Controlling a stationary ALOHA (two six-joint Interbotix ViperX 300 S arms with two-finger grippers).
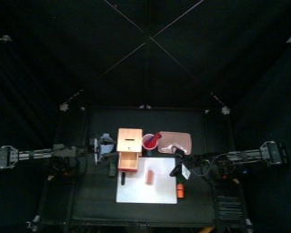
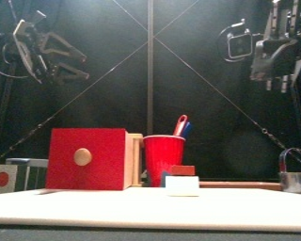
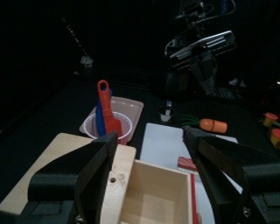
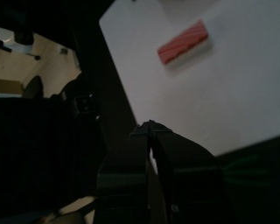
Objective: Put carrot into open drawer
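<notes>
Hovering above the white mat [image 1: 155,182], my right gripper [image 4: 154,131] is closed on nothing. My left gripper [image 3: 154,171] stands apart over the drawer [image 3: 154,197]; the carrot [image 1: 182,190] lies just beside the mat.

Red cup [image 2: 165,158] stood upright on the worktop [image 2: 140,209], a red-handled tool and a blue one [image 3: 104,107] sticking out of it. Pinkish-tan tray [image 1: 175,141] lay just beside the cup. Reddish-brown bar [image 4: 185,42] lay flat on a white mat [image 1: 156,188], near the mat's middle. Black curtains [image 1: 63,55] enclosed the whole pen.
</notes>
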